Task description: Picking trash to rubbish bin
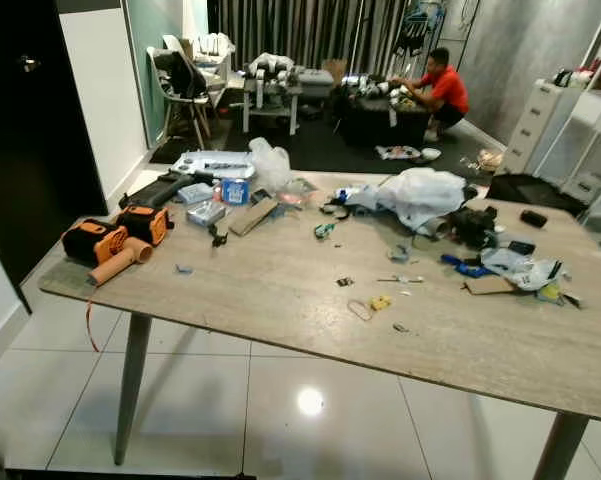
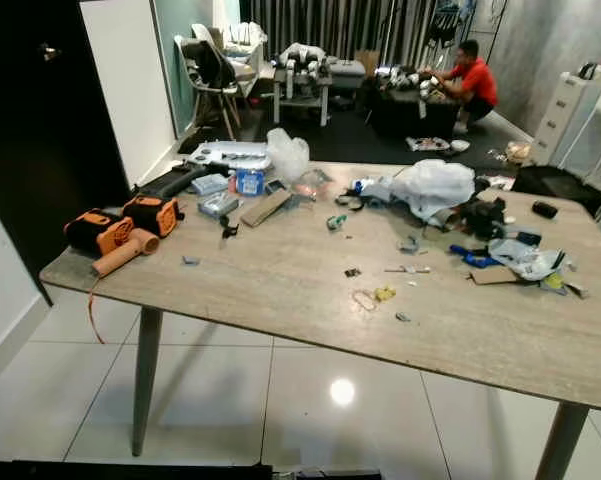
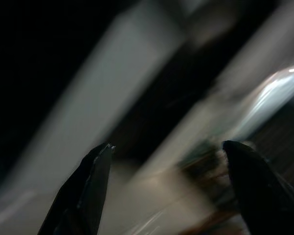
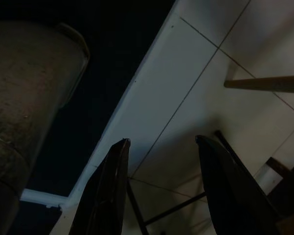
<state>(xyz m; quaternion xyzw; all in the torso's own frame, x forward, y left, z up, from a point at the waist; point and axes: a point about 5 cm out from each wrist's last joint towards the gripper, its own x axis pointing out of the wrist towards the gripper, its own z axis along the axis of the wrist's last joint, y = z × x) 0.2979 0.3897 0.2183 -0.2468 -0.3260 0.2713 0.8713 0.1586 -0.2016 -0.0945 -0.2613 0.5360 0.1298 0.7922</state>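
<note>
Scraps of trash litter the table (image 1: 280,290): a crumpled white plastic bag (image 1: 422,193) at the far right and small bits like a yellow scrap (image 1: 380,302) nearer the middle. The bag looks light, soft and slippery, best pinched at a raised fold. The left gripper (image 3: 166,156) is held high and the right gripper (image 4: 161,147) hangs low, both with fingers apart, holding nothing.

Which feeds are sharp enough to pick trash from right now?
Left and right eye views: sharp, evenly lit grey wood-grain table, one ceiling-light glare spot on the glossy white floor tiles. Left wrist view: dark, streaked with motion blur. Right wrist view: dim but in focus, showing floor tiles.
</note>
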